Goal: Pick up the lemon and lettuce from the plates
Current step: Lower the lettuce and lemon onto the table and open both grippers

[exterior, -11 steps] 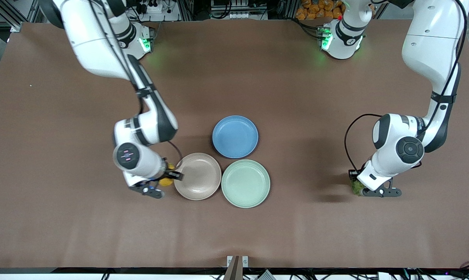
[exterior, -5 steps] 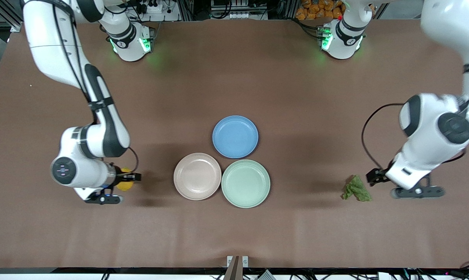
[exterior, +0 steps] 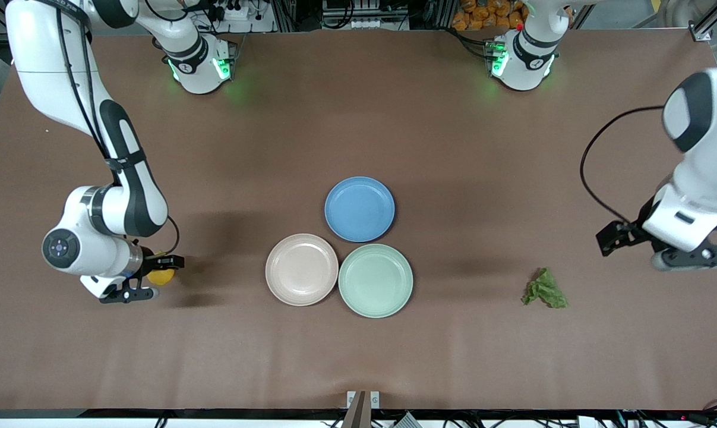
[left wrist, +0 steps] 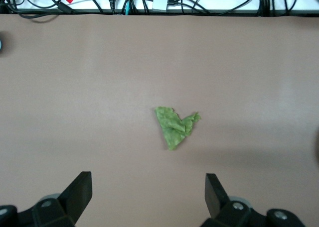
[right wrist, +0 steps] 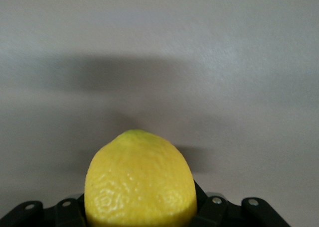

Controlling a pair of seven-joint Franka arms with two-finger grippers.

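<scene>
lemon (exterior: 160, 277) is a small oval yellow fruit with pebbled skin and a faint green tip, clear in the right wrist view (right wrist: 140, 182). it sits pinched in the right pincer (exterior: 162, 267), fingers pressed onto its sides, over bare table (exterior: 358, 356) toward the right arm's end, well apart from the plates.

lettuce (exterior: 546, 289) is a small green crumpled leaf piece with ragged edges, lying flat on the table toward the left arm's end, touching nothing. in the left wrist view it shows alone on the brown surface (left wrist: 176, 126), between and ahead of the two spread fingertips (left wrist: 79, 192).

left pincer (exterior: 616, 235) is spread wide and holds nothing, up over the table at the left arm's end, clear of the lettuce.

three round plates cluster at mid table. beige-pink plate (exterior: 302, 269) and mint green plate (exterior: 375, 280) lie side by side, rims touching or nearly so, the pink one toward the right arm's end. blue plate (exterior: 359, 208) lies farther from the front camera than both, just beside them. all three show only bare dish surface inside.
</scene>
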